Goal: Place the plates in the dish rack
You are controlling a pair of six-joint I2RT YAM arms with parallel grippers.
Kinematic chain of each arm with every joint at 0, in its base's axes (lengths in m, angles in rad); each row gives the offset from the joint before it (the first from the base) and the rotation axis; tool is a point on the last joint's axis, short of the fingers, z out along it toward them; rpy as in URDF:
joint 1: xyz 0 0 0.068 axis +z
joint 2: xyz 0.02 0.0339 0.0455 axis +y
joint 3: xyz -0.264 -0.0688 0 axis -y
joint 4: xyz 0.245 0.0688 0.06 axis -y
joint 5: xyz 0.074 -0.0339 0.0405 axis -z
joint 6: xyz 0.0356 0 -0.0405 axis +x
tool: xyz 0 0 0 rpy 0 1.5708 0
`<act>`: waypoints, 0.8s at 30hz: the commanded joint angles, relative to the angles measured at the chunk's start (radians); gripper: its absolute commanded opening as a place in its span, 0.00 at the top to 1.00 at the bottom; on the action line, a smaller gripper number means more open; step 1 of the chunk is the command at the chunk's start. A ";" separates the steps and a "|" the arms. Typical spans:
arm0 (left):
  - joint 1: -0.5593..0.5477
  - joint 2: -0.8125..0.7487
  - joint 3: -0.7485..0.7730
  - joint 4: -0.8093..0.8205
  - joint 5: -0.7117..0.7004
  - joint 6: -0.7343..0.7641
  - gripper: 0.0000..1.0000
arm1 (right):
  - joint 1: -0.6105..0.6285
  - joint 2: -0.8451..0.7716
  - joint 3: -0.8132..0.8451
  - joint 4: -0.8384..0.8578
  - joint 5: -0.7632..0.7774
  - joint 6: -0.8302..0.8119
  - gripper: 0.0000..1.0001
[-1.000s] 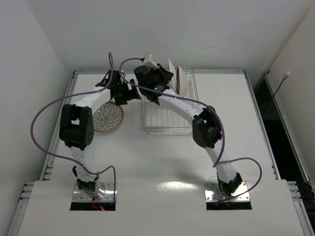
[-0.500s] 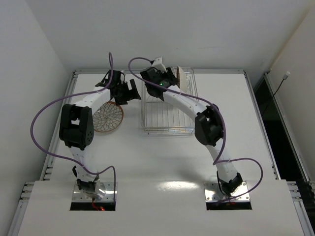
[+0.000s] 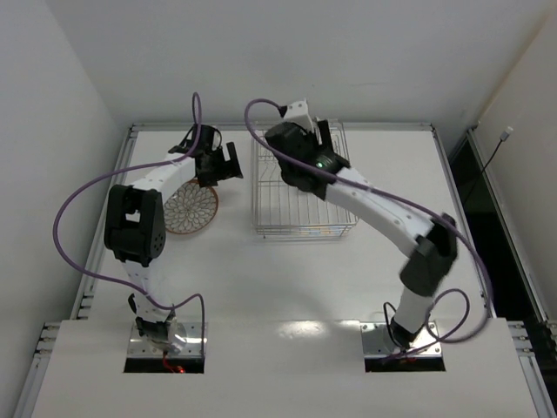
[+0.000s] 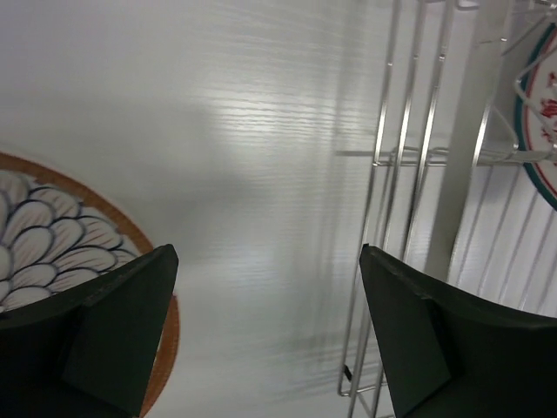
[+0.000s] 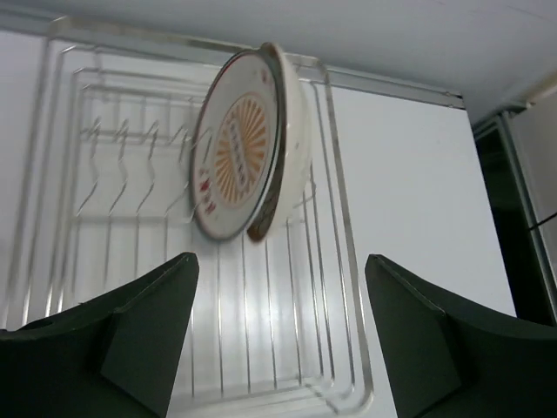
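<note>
The dish rack (image 3: 300, 209) stands at the table's far middle. In the right wrist view, a white-rimmed plate with an orange sunburst centre (image 5: 237, 161) stands on edge among the tines of the rack (image 5: 339, 348). A second plate (image 5: 298, 144) leans right behind it. My right gripper (image 5: 280, 335) hovers open above the rack, apart from both plates, and its arm hides them in the top view (image 3: 291, 157). A lattice-pattern plate (image 3: 190, 207) lies flat on the table left of the rack. My left gripper (image 3: 228, 164) hangs open between this plate (image 4: 52, 235) and the rack (image 4: 409, 218).
The sunburst plate (image 4: 544, 113) shows through the rack wires at the right edge of the left wrist view. Purple cables loop over both arms. White walls close in the table on the left and at the back.
My right gripper has opened and let go of the sunburst plate, which now stands in the rack. The right arm has drawn back and swung rightwards. The left arm has barely moved.
</note>
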 commanded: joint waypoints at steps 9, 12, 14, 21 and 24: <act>-0.002 -0.063 0.007 -0.082 -0.262 0.125 0.16 | 0.151 -0.918 -1.023 0.165 -0.437 0.385 0.26; -0.034 0.007 0.057 -0.160 -0.329 0.146 0.17 | 0.171 -1.109 -1.208 0.142 -0.456 0.465 0.29; -0.045 0.032 0.068 -0.174 -0.381 0.158 0.17 | 0.171 -1.179 -1.249 0.121 -0.465 0.493 0.29; -0.077 0.084 0.068 -0.196 -0.460 0.158 0.17 | 0.191 -1.301 -1.341 -0.036 -0.471 0.684 0.30; -0.077 0.119 0.068 -0.217 -0.470 0.168 0.17 | 0.200 -1.347 -1.434 0.041 -0.557 0.696 0.30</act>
